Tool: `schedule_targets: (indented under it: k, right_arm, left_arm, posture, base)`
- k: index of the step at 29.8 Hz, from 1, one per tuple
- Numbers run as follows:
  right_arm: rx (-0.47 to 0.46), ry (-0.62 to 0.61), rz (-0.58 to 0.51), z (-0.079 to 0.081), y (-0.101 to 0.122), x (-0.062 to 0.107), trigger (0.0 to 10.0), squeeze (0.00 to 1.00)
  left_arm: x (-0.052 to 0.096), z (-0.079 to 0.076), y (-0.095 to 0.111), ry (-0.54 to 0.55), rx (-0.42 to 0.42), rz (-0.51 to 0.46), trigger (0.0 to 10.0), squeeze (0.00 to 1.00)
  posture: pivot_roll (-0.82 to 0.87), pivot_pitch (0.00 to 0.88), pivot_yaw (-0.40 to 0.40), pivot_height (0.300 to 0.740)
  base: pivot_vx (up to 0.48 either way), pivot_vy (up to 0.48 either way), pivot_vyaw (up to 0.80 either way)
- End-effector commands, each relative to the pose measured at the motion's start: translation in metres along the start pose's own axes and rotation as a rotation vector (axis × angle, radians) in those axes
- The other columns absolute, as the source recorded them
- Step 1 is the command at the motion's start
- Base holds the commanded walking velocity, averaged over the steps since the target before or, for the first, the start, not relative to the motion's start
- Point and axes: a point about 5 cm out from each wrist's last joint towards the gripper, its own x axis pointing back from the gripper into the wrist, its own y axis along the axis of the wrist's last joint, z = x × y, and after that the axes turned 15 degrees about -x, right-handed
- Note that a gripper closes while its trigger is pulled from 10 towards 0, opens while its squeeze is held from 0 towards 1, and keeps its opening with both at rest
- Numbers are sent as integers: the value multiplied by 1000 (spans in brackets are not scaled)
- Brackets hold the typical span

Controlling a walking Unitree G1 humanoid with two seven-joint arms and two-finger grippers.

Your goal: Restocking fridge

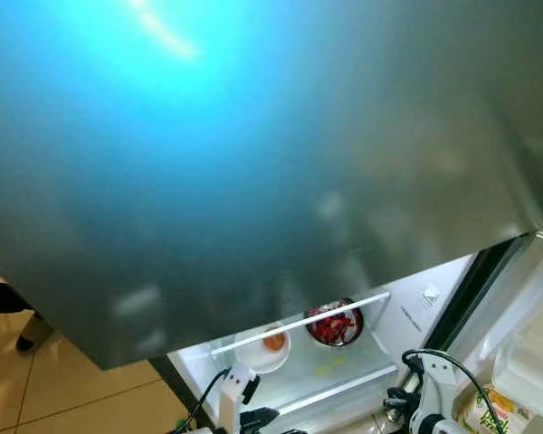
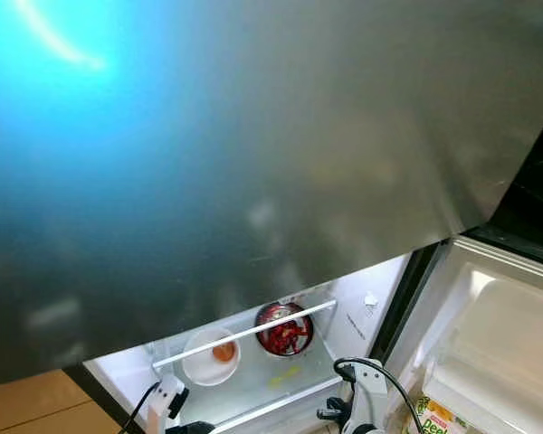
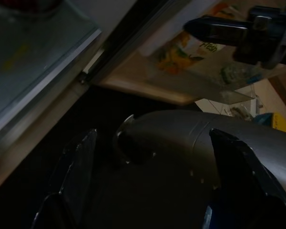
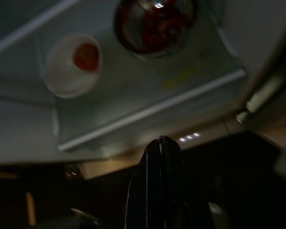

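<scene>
The fridge's lower compartment stands open below a big grey upper door (image 1: 253,163). On its glass shelf (image 1: 348,372) sit a white bowl (image 1: 264,346) with something orange in it and a metal bowl (image 1: 334,325) of red food. My left gripper (image 3: 152,138) hangs low in front of the shelf, its fingers (image 3: 78,167) spread open with nothing held; a silver arm part lies beyond them. My right gripper (image 4: 161,143) is shut and empty, pointing up at the shelf from below its front edge.
The open lower door on the right has white shelves (image 1: 534,362), with a yellow-green carton (image 1: 489,411) in the bottom one. A person's dark shoe (image 1: 27,342) stands on the tan tiles at the far left.
</scene>
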Motion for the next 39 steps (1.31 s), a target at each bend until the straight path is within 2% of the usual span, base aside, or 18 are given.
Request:
schedule_targets:
  k: [1, 5, 8, 9, 11, 12, 14, 17, 19, 21, 27, 31, 37, 39]
  right_arm:
    - [17, -25, 32, -2, -8, 1, 10000, 0]
    - [20, -47, 40, -5, -11, 2, 10000, 0]
    - [32, -76, 58, -9, -16, 3, 10000, 0]
    - [32, -76, 58, -9, -16, 3, 10000, 0]
    - [34, -98, 69, -12, -20, 5, 10000, 0]
    - [34, -98, 69, -12, -20, 5, 10000, 0]
    - [38, -122, 77, -17, -23, 7, 10000, 0]
    - [45, -134, 81, -18, -24, 7, 10000, 0]
    - [56, -157, 90, -22, -27, 9, 10000, 0]
    - [61, -165, 93, -23, -28, 10, 10000, 0]
    - [76, -224, 107, -33, -34, 14, 10000, 0]
    - [76, -240, 100, -38, -31, 16, 10000, 0]
    - [86, -264, 65, -44, -14, 18, 10000, 0]
    - [108, -259, 38, -44, 0, 17, 10000, 0]
  left_arm:
    - [13, 8, -12, 72, 58, 30, 10000, 0]
    - [20, 10, -20, 118, 108, 41, 10000, 0]
    - [32, 10, -39, 207, 169, 106, 10000, 0]
    - [32, 10, -39, 207, 169, 106, 10000, 0]
    - [40, 9, -53, 285, 219, 146, 10000, 0]
    - [40, 9, -53, 285, 219, 146, 10000, 0]
    - [49, 8, -67, 386, 285, 186, 10000, 0]
    - [53, 7, -72, 421, 314, 196, 10000, 0]
    - [60, 6, -82, 484, 384, 199, 10000, 0]
    - [62, 5, -84, 500, 403, 199, 10000, 0]
    - [68, 9, -86, 566, 415, 200, 10000, 0]
    - [66, 12, -82, 584, 413, 190, 10000, 0]
    - [56, 11, -76, 572, 399, 191, 10000, 0]
    - [50, 12, -71, 545, 372, 193, 10000, 0]
  posture:
    - [0, 0, 45, 740]
    - [-2, 0, 45, 740]
    - [-1, 0, 43, 740]
    - [-1, 0, 43, 740]
    - [-1, 0, 43, 740]
    - [-1, 0, 43, 740]
    - [-2, 0, 42, 740]
    - [-2, 0, 42, 740]
    - [-4, 0, 43, 740]
    - [-4, 0, 43, 740]
    - [5, 29, 50, 740]
    - [13, 36, 39, 740]
    - [-24, 55, 31, 740]
    - [-37, 61, 30, 740]
  base:
    - [0, 0, 0]
    - [0, 0, 0]
    - [0, 0, 0]
    - [0, 0, 0]
    - [0, 0, 0]
    - [0, 0, 0]
    - [-135, 0, 0]
    - [-288, 0, 0]
    - [-257, 0, 0]
    - [-259, 0, 0]
    - [-286, 0, 0]
    - [-343, 0, 0]
    - [-352, 0, 0]
    - [-347, 0, 0]
